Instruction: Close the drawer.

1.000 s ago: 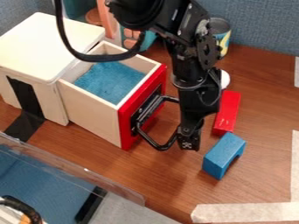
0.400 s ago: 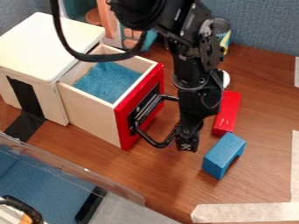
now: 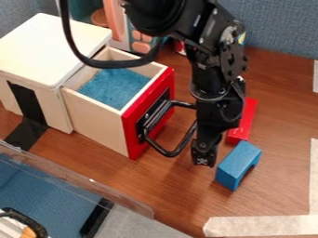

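While the drawer (image 3: 96, 122) stands open at the left, the gripper (image 3: 203, 160) hangs right of its handle (image 3: 169, 154), near the blue block (image 3: 235, 166); whether it is wide or narrow, I cannot tell.

Bright scene, soft faint shadows

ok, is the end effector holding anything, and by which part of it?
No, nothing. The end effector is at the outer end of the drawer handle and hides part of it; it has no hold there.
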{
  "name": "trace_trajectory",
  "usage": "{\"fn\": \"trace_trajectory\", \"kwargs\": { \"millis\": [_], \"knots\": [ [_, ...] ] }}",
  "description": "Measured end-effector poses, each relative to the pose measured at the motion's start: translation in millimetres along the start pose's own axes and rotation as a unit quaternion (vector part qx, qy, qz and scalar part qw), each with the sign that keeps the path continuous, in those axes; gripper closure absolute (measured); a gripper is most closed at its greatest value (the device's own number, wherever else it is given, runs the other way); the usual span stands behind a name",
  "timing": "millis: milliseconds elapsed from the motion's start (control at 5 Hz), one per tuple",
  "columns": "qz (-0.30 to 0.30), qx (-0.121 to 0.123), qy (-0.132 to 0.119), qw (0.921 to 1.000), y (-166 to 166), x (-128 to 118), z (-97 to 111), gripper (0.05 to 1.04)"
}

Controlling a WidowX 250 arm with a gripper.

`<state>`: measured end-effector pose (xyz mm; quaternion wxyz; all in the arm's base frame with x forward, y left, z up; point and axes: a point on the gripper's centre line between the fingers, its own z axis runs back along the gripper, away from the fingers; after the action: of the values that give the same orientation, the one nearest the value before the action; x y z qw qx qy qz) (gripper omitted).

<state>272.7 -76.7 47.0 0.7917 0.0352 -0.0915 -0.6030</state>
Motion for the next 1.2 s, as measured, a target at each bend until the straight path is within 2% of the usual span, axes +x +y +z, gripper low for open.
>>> {"fn": "trace_trajectory", "kwargs": {
  "millis": [400,1000,1200],
  "knots": [
    [0.016,-0.020,0.029,0.9993,-2.3,-8.8,-19.6,0.085],
    [0.052,-0.022,0.038,0.9977,2.5,-31.8,-21.4,0.084],
    [0.074,-0.011,0.036,0.9965,10.9,-43.9,-14.3,0.084]
  ]
}}
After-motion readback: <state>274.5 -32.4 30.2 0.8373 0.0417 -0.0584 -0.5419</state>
